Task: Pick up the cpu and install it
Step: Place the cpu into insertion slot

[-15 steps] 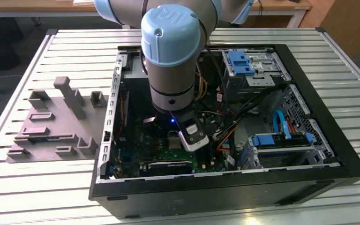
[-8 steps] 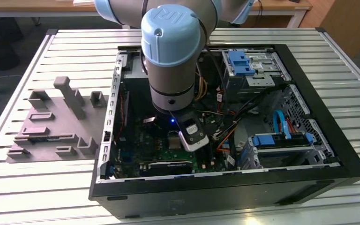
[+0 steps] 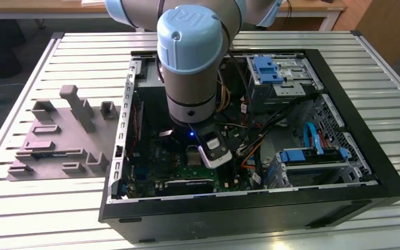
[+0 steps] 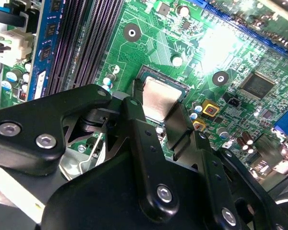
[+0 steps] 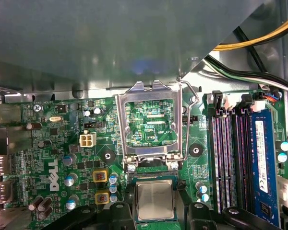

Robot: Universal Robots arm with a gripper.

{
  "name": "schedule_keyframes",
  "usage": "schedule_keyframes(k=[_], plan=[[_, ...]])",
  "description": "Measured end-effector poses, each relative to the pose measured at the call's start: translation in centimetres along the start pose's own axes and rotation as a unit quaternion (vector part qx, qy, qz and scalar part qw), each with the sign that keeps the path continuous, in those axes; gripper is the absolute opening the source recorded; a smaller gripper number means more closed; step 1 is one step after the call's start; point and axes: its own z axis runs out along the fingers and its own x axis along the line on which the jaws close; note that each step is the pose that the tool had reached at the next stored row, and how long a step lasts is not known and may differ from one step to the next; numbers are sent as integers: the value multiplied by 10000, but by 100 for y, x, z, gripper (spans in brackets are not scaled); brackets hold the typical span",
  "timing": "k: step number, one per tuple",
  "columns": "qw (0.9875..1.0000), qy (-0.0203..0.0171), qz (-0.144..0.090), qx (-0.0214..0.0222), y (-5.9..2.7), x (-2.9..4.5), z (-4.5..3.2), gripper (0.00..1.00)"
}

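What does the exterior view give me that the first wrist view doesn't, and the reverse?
Exterior view: the grey tray on the slatted table beside the open computer case, and the arm reaching into it. First wrist view: the cpu lying in its socket, next to the opened metal frame. Shared: the green motherboard.

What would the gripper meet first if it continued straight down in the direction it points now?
Most likely the cpu, which lies between the gripper's fingers over the socket on the green motherboard. Depth is unclear, so I cannot tell whether it is already seated.
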Motion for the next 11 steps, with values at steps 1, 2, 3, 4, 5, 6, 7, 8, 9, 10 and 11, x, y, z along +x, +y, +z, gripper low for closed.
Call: schedule_keyframes(k=[1,2,3,4,5,6,7,8,9,10,11], plan=[[10000,0,1,1,0,0,0,43],[10000,0,3,1,0,0,0,43],[10000,0,5,2,0,0,1,43],[10000,-2,6,-2,-1,0,7,44],[10000,-4,7,-6,-1,0,12,44],[10000,-3,9,-7,-1,1,13,50],[10000,-3,10,-7,-1,1,12,50],[10000,-4,10,-9,-1,1,12,50],[10000,-4,10,-9,0,0,5,50],[10000,-5,10,-13,2,0,-2,50],[10000,-7,11,-17,3,-1,-12,50]])
